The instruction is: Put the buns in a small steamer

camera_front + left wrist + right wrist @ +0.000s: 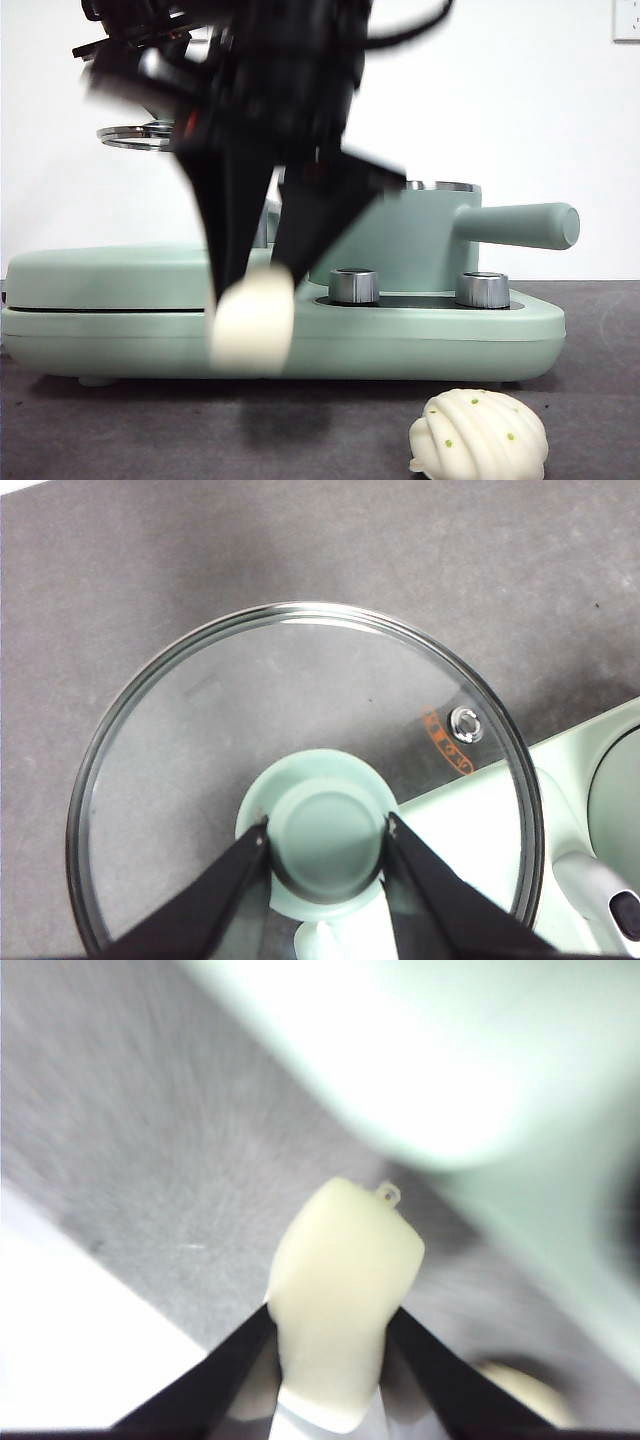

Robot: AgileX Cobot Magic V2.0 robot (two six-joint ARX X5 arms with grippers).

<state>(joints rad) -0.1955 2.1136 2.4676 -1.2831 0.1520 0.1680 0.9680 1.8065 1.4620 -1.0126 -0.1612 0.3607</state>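
Right gripper (pixel 255 275) clamps smooth roll (pixel 251 320) above table (frame blurred). Left gripper (pixel 327 845) clamps lid knob (pixel 327 835), glass lid (pixel 200 740) aloft. Shell bun (pixel 480 435) on table, steamer (pixel 420 235) behind.

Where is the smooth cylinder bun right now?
The right gripper holds the smooth bun off the table, in front of the green appliance base, left of the shell-shaped bun.

orange print on glass lid (pixel 300 770) beside its vent, too small to read
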